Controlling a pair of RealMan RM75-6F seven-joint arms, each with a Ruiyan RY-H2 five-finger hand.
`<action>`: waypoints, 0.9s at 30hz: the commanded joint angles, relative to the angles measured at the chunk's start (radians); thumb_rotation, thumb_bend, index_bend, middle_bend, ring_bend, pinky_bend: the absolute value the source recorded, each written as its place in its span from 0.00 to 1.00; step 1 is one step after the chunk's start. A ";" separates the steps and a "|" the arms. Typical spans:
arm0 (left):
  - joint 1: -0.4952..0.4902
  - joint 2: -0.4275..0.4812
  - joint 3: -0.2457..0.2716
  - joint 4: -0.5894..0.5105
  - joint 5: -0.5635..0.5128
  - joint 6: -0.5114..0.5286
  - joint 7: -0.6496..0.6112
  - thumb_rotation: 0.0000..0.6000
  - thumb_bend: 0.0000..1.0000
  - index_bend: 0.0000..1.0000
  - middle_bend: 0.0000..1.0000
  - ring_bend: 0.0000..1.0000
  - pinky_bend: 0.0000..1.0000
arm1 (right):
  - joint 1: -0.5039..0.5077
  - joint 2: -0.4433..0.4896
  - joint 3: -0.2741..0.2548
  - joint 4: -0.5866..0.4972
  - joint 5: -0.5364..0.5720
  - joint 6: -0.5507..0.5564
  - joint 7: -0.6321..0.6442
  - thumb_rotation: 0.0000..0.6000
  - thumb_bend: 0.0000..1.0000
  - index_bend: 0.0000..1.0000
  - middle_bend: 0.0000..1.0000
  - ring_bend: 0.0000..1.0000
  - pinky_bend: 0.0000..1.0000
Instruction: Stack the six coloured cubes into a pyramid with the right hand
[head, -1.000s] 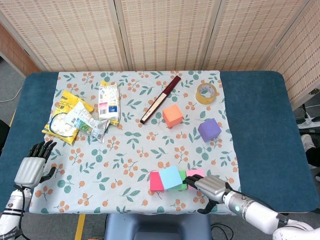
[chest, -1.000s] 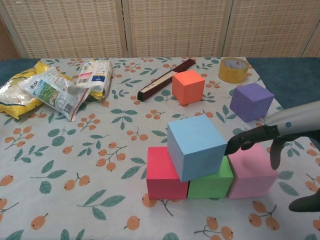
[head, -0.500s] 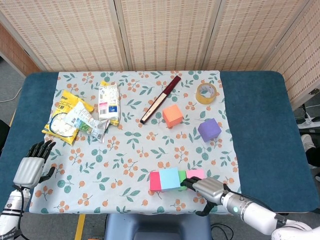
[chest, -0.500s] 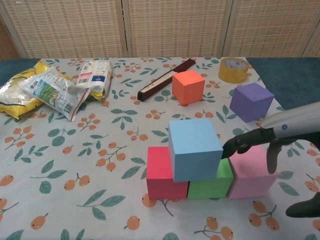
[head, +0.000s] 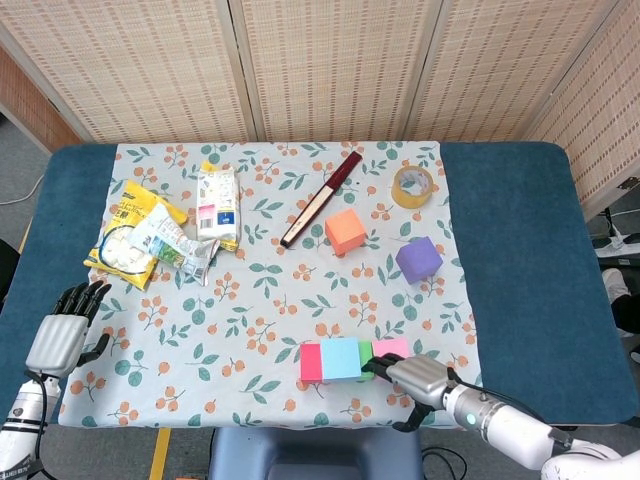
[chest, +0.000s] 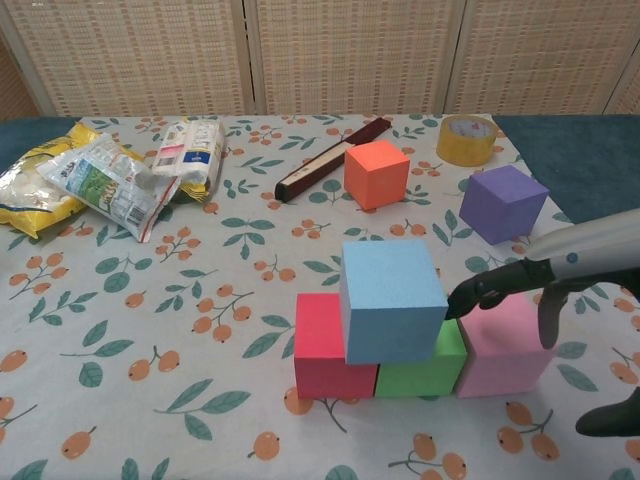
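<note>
The blue cube (chest: 391, 300) sits on the red cube (chest: 330, 347) and green cube (chest: 421, 366). The right robot hand (chest: 540, 290) hovers beside it, fingers spread, holding nothing. The cubes look like light, slightly soft foam; opposite flat faces seem the best grip.

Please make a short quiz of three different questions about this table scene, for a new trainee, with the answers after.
1. True or false: the blue cube rests on top of the red cube and the green cube.
2. Which cube stands nearest the tape roll? A) orange cube B) purple cube C) pink cube
3. Fill in: the right hand reaches over the ____ cube.

Key: 1 true; 2 B; 3 pink
</note>
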 joint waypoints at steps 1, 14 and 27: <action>0.001 0.000 0.000 -0.001 0.000 0.001 0.003 1.00 0.41 0.00 0.05 0.01 0.10 | -0.019 0.024 -0.011 -0.006 -0.026 0.012 0.002 0.88 0.19 0.09 0.03 0.00 0.26; 0.001 -0.004 0.002 -0.012 0.005 0.005 0.027 1.00 0.41 0.00 0.05 0.01 0.10 | -0.198 0.104 0.037 0.135 -0.279 0.207 0.027 0.88 0.19 0.02 0.01 0.00 0.22; -0.006 -0.021 -0.003 0.006 -0.014 -0.017 0.050 1.00 0.41 0.00 0.05 0.01 0.10 | -0.155 -0.206 0.099 0.487 -0.079 0.318 -0.322 0.88 0.16 0.00 0.00 0.00 0.18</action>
